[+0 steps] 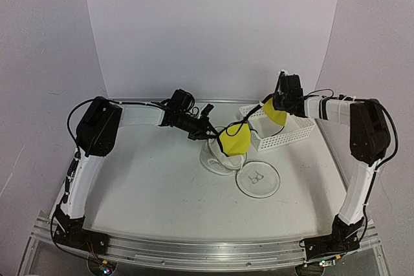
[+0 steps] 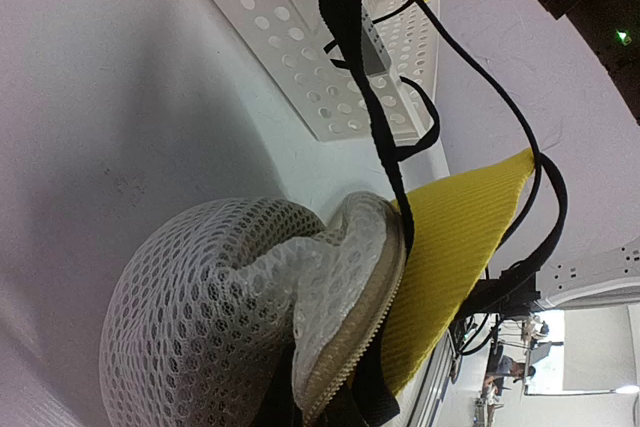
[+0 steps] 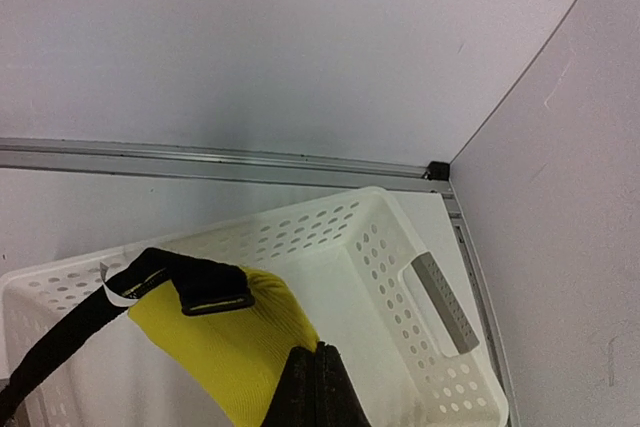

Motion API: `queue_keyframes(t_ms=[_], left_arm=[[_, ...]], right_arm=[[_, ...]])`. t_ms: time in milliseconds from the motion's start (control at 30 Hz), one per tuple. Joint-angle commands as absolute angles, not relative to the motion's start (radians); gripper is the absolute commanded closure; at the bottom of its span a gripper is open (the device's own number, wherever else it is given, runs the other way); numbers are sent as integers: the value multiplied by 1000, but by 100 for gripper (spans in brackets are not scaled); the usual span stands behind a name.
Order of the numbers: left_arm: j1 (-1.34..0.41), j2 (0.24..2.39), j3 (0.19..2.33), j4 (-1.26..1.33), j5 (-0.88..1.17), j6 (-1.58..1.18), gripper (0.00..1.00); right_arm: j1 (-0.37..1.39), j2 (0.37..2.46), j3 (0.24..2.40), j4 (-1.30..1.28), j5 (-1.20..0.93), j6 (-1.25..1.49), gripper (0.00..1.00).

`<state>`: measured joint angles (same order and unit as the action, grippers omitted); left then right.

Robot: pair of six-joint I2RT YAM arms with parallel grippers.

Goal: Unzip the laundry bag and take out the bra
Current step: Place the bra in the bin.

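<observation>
The laundry bag [image 1: 218, 159] is a white mesh pouch at the table's middle, zip open, its flat round face with the black pictogram [image 1: 257, 180] lying beside it. My left gripper [image 1: 204, 131] is shut on the bag's zip rim [image 2: 345, 352]; its fingers barely show at the bottom of the left wrist view. The yellow bra hangs stretched in the air: one cup [image 1: 234, 140] is just above the bag's mouth, also in the left wrist view [image 2: 450, 267]. My right gripper [image 1: 279, 104] is shut on the other cup [image 3: 225, 342] above the basket, fingers [image 3: 300, 392] pressed together.
A white perforated plastic basket [image 1: 288, 135] stands at the back right, under the right gripper; it also shows in the right wrist view [image 3: 400, 267] and in the left wrist view [image 2: 330, 67]. Black bra straps [image 2: 395, 162] hang between the cups. Grey walls enclose the back and sides.
</observation>
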<state>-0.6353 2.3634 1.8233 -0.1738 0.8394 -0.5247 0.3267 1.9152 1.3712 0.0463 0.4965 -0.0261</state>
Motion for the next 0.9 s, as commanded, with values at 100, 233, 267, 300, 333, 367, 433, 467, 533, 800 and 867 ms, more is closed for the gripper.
queue_keyframes(t_ms=[100, 233, 267, 300, 333, 367, 433, 467, 533, 800, 867], left_arm=[[-640, 2371, 1830, -139, 869, -527, 100], [-640, 2373, 1835, -141, 872, -529, 100], [-640, 2373, 1836, -141, 872, -529, 100], [-640, 2373, 1837, -141, 873, -529, 100], [-640, 2374, 1838, -142, 873, -529, 100], [-640, 2374, 1839, -142, 873, -529, 100], [-640, 2376, 1841, -143, 874, -529, 100], [-640, 2376, 1841, -143, 873, -529, 100], [-640, 2375, 1839, -144, 874, -529, 100], [-640, 2372, 1839, -149, 875, -523, 100], [-640, 2371, 1841, -150, 875, -523, 100]], right_arm=[[322, 1895, 1323, 63, 477, 63, 84], [321, 1842, 1296, 60, 441, 77, 71], [322, 1822, 1289, 60, 430, 81, 68], [322, 1804, 1283, 59, 412, 84, 65], [322, 1783, 1277, 56, 393, 88, 63], [322, 1763, 1269, 53, 372, 93, 61], [321, 1716, 1250, 50, 309, 105, 58], [321, 1692, 1240, 47, 280, 111, 56], [322, 1636, 1209, 43, 211, 127, 53], [321, 1520, 1117, 38, -167, 224, 38], [323, 1524, 1105, 46, -248, 269, 37]])
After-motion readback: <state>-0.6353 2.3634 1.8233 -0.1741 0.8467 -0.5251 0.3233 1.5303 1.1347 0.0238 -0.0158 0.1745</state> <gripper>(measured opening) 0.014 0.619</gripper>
